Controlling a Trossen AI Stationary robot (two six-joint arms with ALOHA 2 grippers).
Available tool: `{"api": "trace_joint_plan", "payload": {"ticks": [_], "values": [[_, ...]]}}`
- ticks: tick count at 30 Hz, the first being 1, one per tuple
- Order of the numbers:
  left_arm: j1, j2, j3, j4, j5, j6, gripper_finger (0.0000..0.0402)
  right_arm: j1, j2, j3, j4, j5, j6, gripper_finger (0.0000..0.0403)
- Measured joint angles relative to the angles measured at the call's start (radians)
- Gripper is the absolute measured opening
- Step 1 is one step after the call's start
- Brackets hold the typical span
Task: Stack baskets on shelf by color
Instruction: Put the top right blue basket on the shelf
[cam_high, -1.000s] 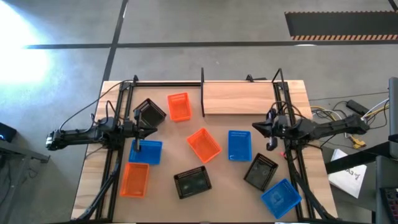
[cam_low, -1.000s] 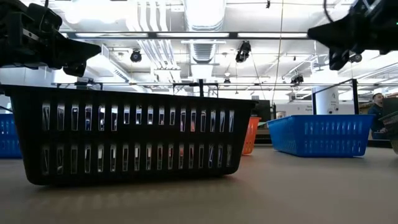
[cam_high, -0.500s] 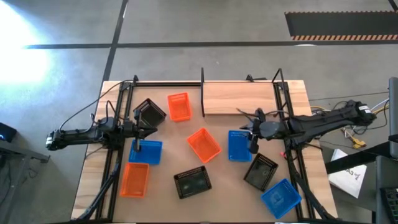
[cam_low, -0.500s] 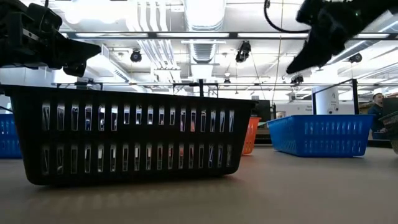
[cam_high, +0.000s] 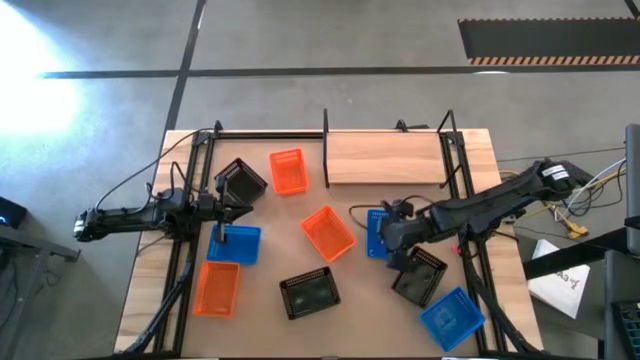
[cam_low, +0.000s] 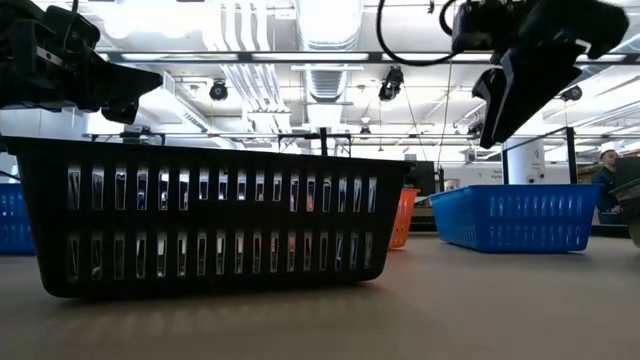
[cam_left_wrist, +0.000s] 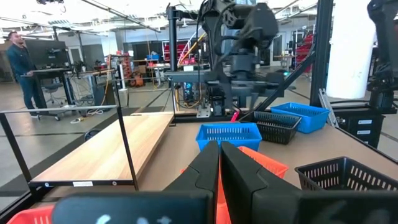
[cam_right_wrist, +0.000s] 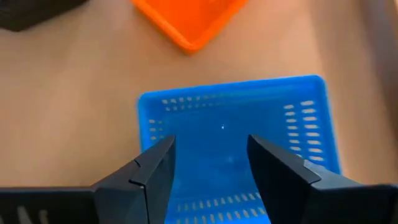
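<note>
My right gripper is open and points down over a blue basket, clear of it. That blue basket rests flat on the table just right of centre. The other baskets also lie on the table: black, orange, orange, blue, orange, black, black and blue. The wooden shelf stands at the far side with nothing on it. My left gripper waits shut above the table's left part.
Black metal frame rails run along the table's left and right sides. The shelf has thin black uprights at its ends. A person stands in the room beyond the table.
My right gripper has gone toward the table's left and near edges and down, from beside the right rail to above the blue basket. It has tipped to point downward and has opened. The baskets have not moved.
</note>
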Motion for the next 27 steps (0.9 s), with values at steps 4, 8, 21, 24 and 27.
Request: {"api": "trace_joint_plan", "payload": {"ticks": [4, 8, 21, 24, 27], "values": [[0.0, 0.0, 0.0, 0.0, 0.0, 0.0, 0.0, 0.034, 0.072, 0.037, 0.001, -0.062, 0.01, 0.0192], [0.0, 0.0, 0.0, 0.0, 0.0, 0.0, 0.0, 0.061, 0.125, 0.056, 0.003, -0.084, 0.045, 0.0192], [0.0, 0.0, 0.0, 0.0, 0.0, 0.0, 0.0, 0.067, 0.264, 0.053, -0.132, -0.087, 0.085, 0.0135], [0.0, 0.0, 0.0, 0.0, 0.0, 0.0, 0.0, 0.067, 0.291, 0.051, -0.131, -0.086, 0.059, 0.0098], [0.0, 0.0, 0.0, 0.0, 0.0, 0.0, 0.0, 0.067, 0.306, 0.051, -0.132, -0.049, 0.025, 0.0052]]}}
